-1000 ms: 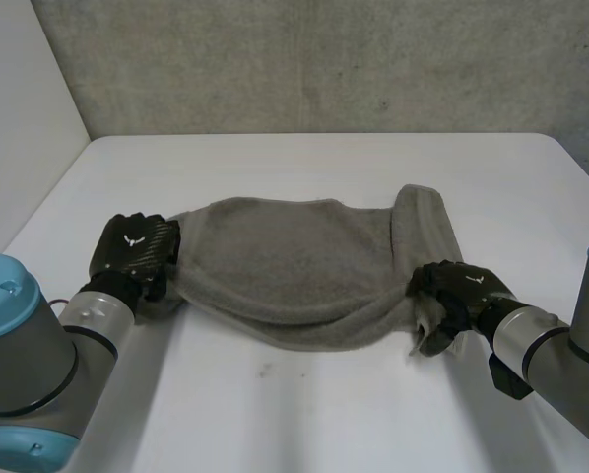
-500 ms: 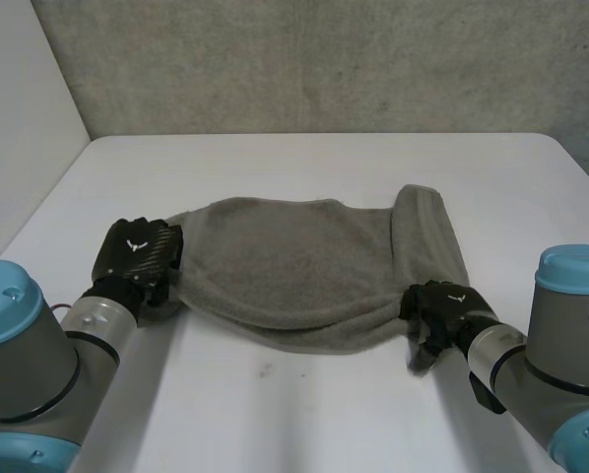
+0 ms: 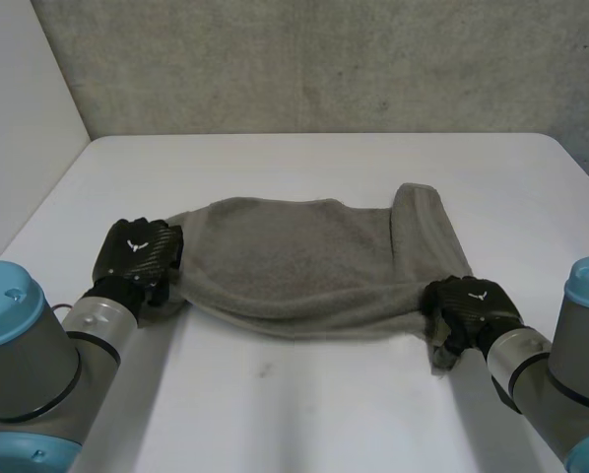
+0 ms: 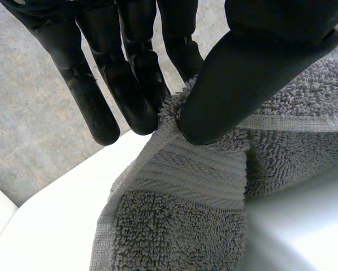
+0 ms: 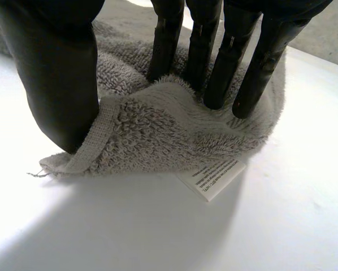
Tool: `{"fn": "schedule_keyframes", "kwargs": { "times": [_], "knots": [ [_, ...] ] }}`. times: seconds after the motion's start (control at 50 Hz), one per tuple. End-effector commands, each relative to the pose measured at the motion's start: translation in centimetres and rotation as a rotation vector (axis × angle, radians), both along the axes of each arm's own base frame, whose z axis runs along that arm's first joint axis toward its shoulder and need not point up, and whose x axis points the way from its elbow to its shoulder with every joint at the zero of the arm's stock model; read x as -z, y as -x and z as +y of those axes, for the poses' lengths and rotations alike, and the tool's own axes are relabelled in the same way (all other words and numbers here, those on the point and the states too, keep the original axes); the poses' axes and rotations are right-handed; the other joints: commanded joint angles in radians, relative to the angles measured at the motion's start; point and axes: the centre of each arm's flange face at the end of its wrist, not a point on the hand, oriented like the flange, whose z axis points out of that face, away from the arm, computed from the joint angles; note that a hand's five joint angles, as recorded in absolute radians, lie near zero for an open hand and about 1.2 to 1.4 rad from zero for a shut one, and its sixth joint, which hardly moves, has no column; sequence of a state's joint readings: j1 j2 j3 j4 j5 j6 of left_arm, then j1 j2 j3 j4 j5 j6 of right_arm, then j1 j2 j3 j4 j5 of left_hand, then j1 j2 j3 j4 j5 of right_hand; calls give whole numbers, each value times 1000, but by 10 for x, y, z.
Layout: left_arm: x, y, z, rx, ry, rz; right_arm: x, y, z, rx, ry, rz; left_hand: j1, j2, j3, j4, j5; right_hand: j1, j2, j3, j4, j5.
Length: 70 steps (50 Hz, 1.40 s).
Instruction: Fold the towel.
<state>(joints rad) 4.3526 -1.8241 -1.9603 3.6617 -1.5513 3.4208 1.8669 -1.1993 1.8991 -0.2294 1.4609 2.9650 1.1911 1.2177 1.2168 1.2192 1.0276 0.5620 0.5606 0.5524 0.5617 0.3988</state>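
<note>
Head view shows a grey terry-cloth towel lying rumpled and partly doubled on the white table. Its near edge sags in a curve between the two hands. The black left hand sits at the towel's near left corner, and in the left wrist view its thumb and fingers pinch the ribbed hem there. The black right hand sits at the towel's near right corner. In the right wrist view its thumb is at the hem while its fingers dig into a bunched fold, and a small white care label pokes out from under the towel beside them.

The step in hand looks like gripping the near right corner, to lift the towel off the table. To lift it well, both hands should probably rise together and draw slightly apart, so the sagging edge goes taut before it travels. The right hand is still open around a wad, not a flat corner, so that side may land lumpy. The raised strip at the towel's far right also wants flattening.

Count: one towel, one label, two hands, one table.
</note>
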Motion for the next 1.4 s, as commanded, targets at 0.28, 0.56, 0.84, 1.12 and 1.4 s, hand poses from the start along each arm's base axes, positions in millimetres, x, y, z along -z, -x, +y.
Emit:
{"fn": "schedule_keyframes", "kwargs": {
  "times": [0.28,0.56,0.84,1.12,1.4],
  "knots": [
    [0,-1,-1,-2,-1,0,-4,27,-17,57,99,63,205,179,180,177,194,72,73,82,72,61],
    [0,-1,-1,-5,0,0,-2,41,-26,98,99,82,205,179,180,177,194,425,427,435,426,414],
    [-15,0,-1,-1,38,8,-74,39,-31,14,330,112,205,179,180,177,194,834,836,844,835,823],
    [-127,-16,27,-18,300,-124,-208,39,-7,-42,517,278,205,179,180,177,194,834,836,844,835,823],
    [-215,-25,50,-23,331,-147,-282,41,2,-63,500,315,205,179,180,177,194,834,836,844,835,823]
  ]
}}
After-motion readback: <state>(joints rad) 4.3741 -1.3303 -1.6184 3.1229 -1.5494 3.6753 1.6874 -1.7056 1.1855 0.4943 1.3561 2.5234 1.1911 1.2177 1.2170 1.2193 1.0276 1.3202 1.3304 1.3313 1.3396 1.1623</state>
